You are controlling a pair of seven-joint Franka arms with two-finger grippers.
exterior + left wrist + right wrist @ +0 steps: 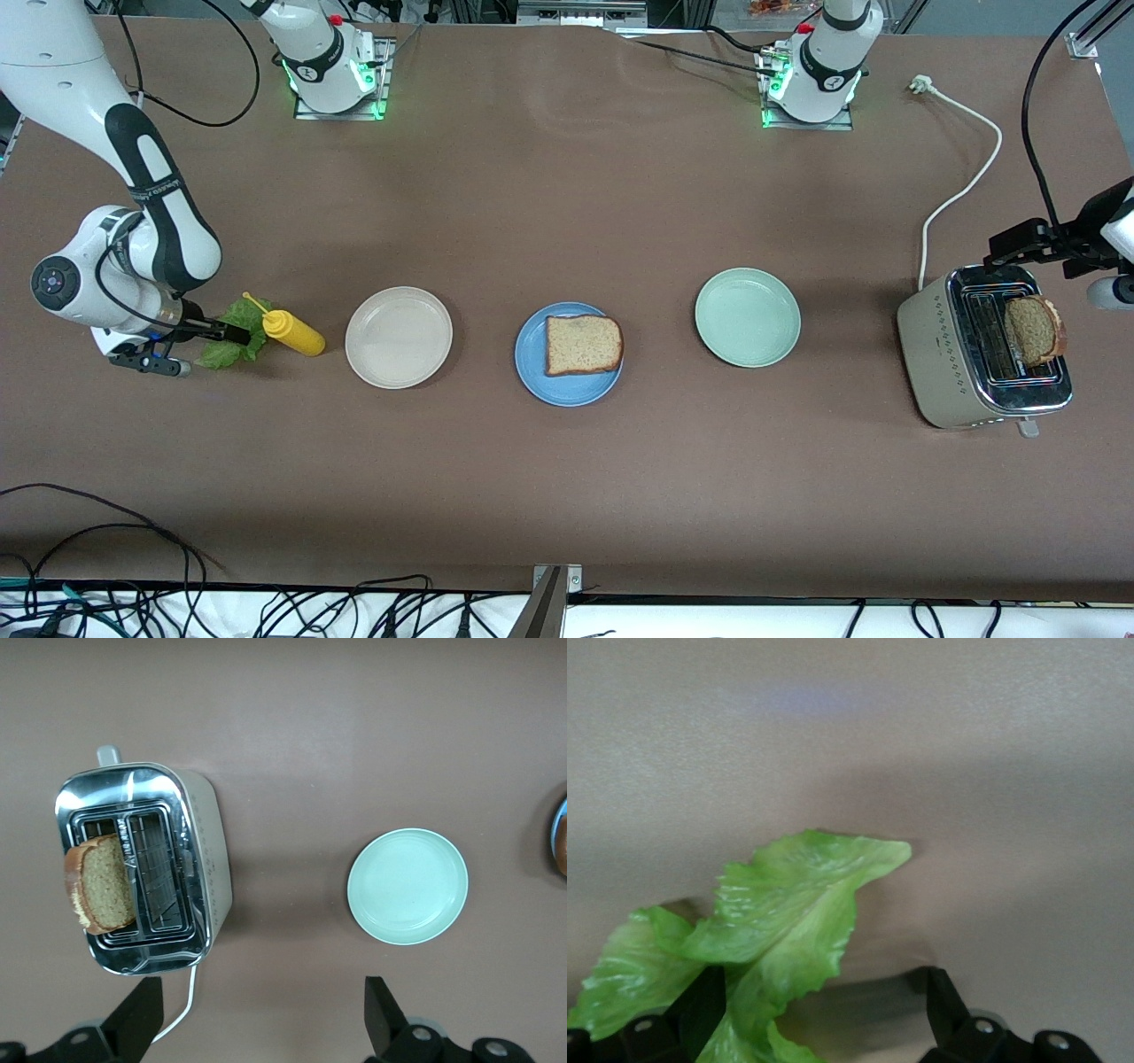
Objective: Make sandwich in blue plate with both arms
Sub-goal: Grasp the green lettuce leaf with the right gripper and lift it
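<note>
The right gripper (182, 347) is sitting low at the lettuce leaf (232, 341), at the right arm's end of the table, its fingers spread wide with the leaf's edge lying between them but not yet pinched. The blue plate (533, 372) is sitting mid-table with one slice of bread (583, 344) already on it; from the leaf, it lies at about 3 o'clock in the front view, past the yellow bottle (295, 332) and the beige plate (399, 338).

To do this step well, the right gripper should probably be closing on the thick middle of the leaf rather than a frilly edge, then lifting high enough to clear the bottle touching the leaf.

The left gripper (266, 1014) is hovering over the toaster (988, 350), fingers wide and empty, with the second slice (1035, 330) standing up in a slot. The green plate (747, 316) lies at 3 o'clock from the blue one.
</note>
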